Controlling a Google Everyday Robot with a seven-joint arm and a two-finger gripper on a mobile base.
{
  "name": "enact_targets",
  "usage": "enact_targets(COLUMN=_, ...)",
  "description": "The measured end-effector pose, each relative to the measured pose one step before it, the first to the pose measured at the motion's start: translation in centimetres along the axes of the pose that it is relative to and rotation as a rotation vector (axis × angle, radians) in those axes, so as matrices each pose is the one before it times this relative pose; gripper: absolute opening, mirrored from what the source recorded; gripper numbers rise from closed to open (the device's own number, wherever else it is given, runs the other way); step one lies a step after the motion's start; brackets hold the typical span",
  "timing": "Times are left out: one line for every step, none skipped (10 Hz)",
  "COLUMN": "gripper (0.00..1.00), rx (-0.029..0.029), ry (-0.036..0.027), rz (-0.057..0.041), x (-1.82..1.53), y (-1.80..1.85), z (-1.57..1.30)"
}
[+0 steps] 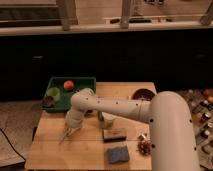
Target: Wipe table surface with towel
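The towel (63, 138) shows as a pale strip on the near-left part of the desk (55, 156), right at the tip of the hand (69, 130). Its long axis runs on a slant, from the hand down toward the near-left corner. The hand's fingers are together, and we judge them clamped on the towel's upper end, though we cannot cleanly tell cloth from fingers there. So the towel lies just near-left of the hand, touching the wood, and we judge that a wiping stroke would drag it along or across that slant. Only 1 arm (115, 106) serves, reaching in from the right.

We count 1 towel, 1 hand and 1 desk. Going outward, 1 brown brush (115, 135) lies to the right of the hand, with 1 blue-grey sponge (118, 154) nearer still. 1 green tray (75, 79) sits at the far left, with 1 orange fruit (68, 85) in it. 1 dark bowl (144, 94) sits far right.
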Motion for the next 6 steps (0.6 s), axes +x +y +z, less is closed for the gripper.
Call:
enact_targets(gripper=0.0, rx=0.01001, ry=-0.0018, rz=-0.00021, x=-0.035, y=-0.192, z=-0.074)
enact_targets(gripper=0.0, rx=0.00584, ry=-0.00306, rz=-0.00096, x=-0.101, y=-0.136, z=0.011)
enact_targets(gripper=0.0, rx=-0.00003, ry=0.00006, rz=0.00008, x=0.011, y=0.005, z=-0.008)
enact_targets(gripper=0.0, rx=-0.00019, ry=0.00008, rz=-0.00025, x=-0.01, y=0.003, z=-0.002)
enact_targets(gripper=0.0, rx=-0.00006, ry=-0.00007, rz=0.00008, x=0.003, y=0.006, z=0.004)
enact_targets(gripper=0.0, rx=0.00014, ry=-0.00004, rz=-0.00016, x=-0.01, y=-0.01, z=-0.009)
